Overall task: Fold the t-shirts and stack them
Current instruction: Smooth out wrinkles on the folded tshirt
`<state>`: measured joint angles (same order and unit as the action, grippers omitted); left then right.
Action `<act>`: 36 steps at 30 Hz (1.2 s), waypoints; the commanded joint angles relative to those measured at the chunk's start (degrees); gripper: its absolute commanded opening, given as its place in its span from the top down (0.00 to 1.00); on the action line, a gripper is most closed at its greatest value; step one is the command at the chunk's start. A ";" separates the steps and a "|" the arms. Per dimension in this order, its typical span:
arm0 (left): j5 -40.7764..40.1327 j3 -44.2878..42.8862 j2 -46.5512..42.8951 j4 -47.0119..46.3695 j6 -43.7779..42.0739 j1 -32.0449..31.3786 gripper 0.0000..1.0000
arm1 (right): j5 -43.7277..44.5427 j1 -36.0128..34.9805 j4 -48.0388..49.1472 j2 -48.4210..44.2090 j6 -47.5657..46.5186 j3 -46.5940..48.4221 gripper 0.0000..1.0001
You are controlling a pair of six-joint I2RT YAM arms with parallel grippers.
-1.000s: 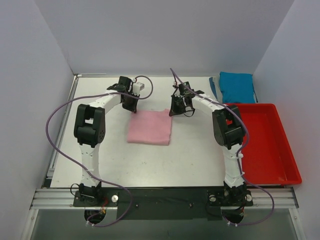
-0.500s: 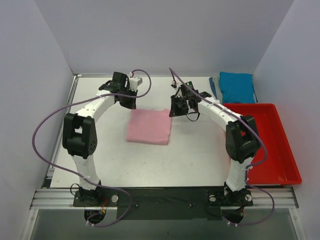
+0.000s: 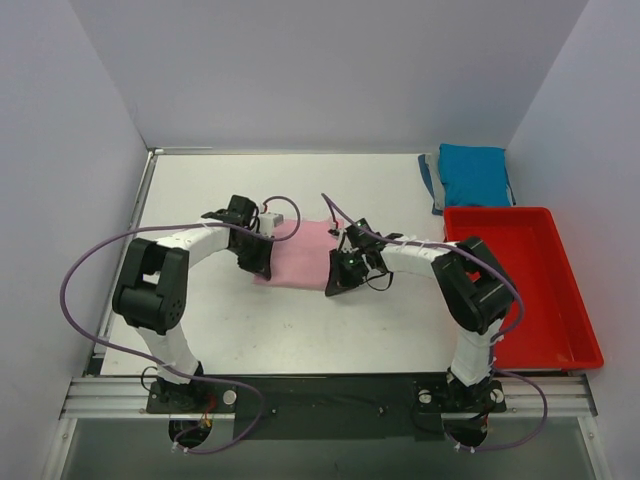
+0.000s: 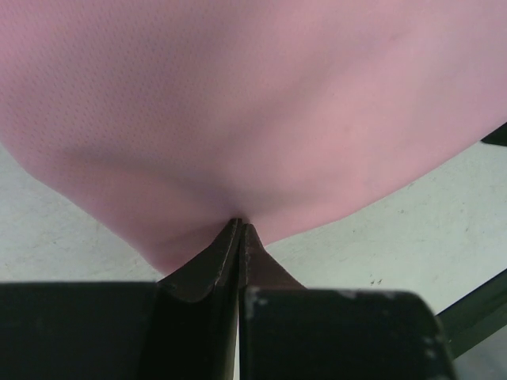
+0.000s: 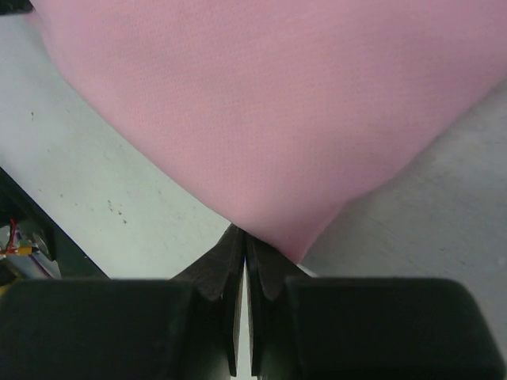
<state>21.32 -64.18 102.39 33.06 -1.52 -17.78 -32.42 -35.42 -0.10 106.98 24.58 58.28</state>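
The light pink t-shirt lies folded small at the middle of the table, flat between my two grippers. My left gripper is at its left side and is almost shut and empty; the left wrist view shows the fingertips at the edge of the fabric. My right gripper is at the shirt's near right corner, also empty, with the gripper closed tight. The teal blue t-shirt lies folded at the far right.
A red plastic tray sits along the right side of the table, just near of the teal shirt. Grey walls enclose the table on the left, back and right. Purple cables loop from both arms.
Both grippers have moved from the shirt's far edge toward the near side, lower over the table. The pink shirt looks as wide as before and flat between them.
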 commanded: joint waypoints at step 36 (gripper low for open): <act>2.22 -0.49 -1.49 0.15 -4.19 2.49 0.80 | 2.80 5.89 -11.66 -8.80 0.74 -0.54 1.00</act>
<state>22.55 -60.03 100.92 30.35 -3.51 -15.97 -33.12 -31.14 -3.51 104.14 28.84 56.49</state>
